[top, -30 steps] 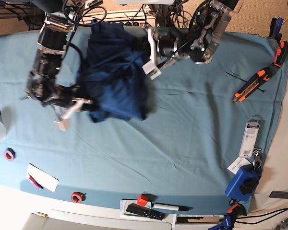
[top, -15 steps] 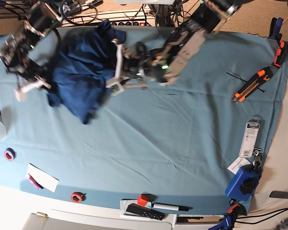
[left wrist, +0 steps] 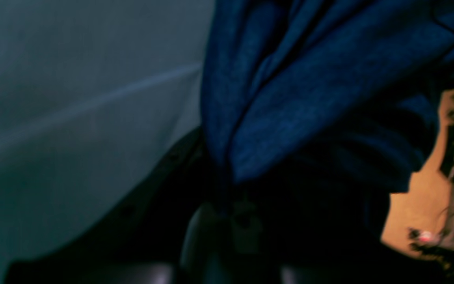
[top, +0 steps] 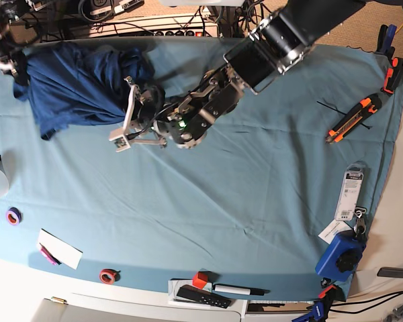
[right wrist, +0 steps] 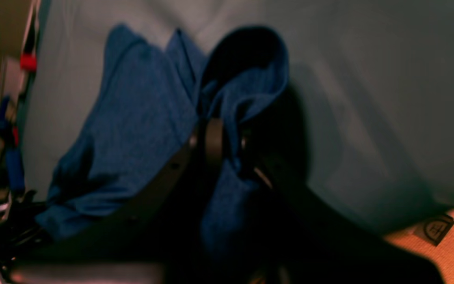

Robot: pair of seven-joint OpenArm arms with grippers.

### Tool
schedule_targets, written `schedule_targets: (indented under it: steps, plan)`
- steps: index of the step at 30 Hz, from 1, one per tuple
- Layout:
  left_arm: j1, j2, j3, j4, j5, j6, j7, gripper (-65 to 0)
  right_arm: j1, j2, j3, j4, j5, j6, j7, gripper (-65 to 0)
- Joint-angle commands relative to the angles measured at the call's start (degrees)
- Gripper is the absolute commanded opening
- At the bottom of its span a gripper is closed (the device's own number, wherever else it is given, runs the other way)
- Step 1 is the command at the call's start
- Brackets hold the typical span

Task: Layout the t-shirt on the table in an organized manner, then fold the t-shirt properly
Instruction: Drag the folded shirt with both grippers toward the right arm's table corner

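Only base view: t-shirt (top: 80, 84) stretched between claws

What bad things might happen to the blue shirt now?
1. The t-shirt hangs bunched between the left gripper and right gripper, so it may land wrinkled, not flat.
2. Each gripper pinches only a small fold; the cloth could slip out.
3. The shirt sits near the table far edge; part may slide off by the cables.

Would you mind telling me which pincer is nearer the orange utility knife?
Left. The left pincer grips the t-shirt mid-table, far from the orange utility knife; the right pincer is farther, at the opposite edge.
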Motion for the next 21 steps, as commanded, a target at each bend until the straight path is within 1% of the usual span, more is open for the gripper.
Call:
schedule_targets:
  steps: [1,4,7,9,11,14,17,21]
  plan:
    - [-1.68,1.43,0.55,0.68,-0.55,0.55,-1.27,-65.0,-0.22,2.16,1.25,1.01,1.36,0.33,1.10,-65.0]
    - [-1.75,1.43,2.56,0.68,-0.57,0.52,-3.39,-65.0,-0.48,3.17,2.38,1.01,1.33,0.33,1.10,-65.0]
    - [-1.79,1.43,4.50,0.68,-0.57,-2.47,-6.03,-65.0,-0.44,4.04,2.25,1.01,1.36,0.33,1.10,-65.0]
    - [-1.79,1.43,5.81,0.68,-0.55,-2.36,-7.89,-65.0,-0.31,4.46,2.25,1.01,1.29,0.33,1.10,-65.0]
    - [-1.81,1.43,6.86,0.68,-0.52,-2.40,-9.33,-65.0,-0.31,4.66,2.25,1.01,1.31,0.33,2.32,-65.0]
    - [-1.81,1.43,7.72,0.68,1.05,-2.34,-10.91,-65.0,-0.31,4.61,2.25,1.01,1.27,0.35,3.52,-65.0]
    - [-1.79,1.43,7.69,0.68,1.60,-2.32,-10.99,-65.0,-0.31,4.61,2.25,1.01,1.25,0.52,3.82,-65.0]
    - [-1.81,1.43,7.69,0.68,1.60,-1.46,-11.43,-65.0,-0.31,4.61,2.25,1.01,1.25,0.96,3.80,-65.0]
